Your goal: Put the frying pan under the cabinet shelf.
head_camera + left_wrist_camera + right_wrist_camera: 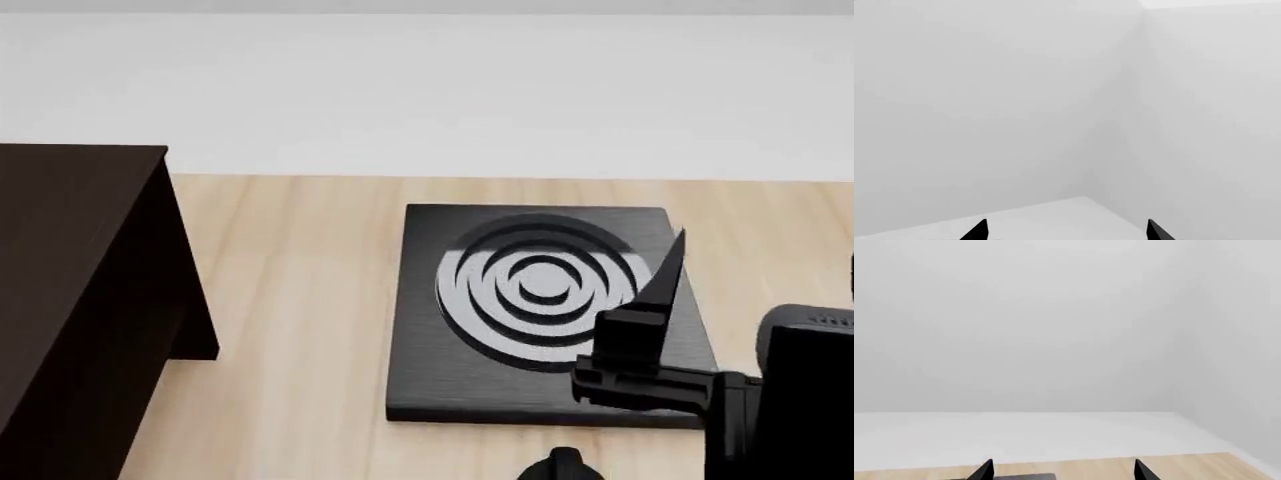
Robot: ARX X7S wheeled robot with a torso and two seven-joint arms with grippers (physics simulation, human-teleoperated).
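1. Frying pan is not showing in any view, so its place cannot be told; only a small black knob-like shape (pixel 566 466) is peeking in at the head view's bottom edge.
2. Large dark brown wooden cabinet shelf (pixel 80 290) is standing at the left of the pale wooden bench (pixel 300 300).
3. Black square slab with concentric rings (pixel 541 310) is lying mid-bench, with the right tool (pixel 663 275) hanging above it.
4. Right tool is spread wide and holding nothing; left tool (pixel 1066 231) likewise, facing blank walls.
5. Judging by this, the search step is in hand; the next move calls for looking down to find the pan.
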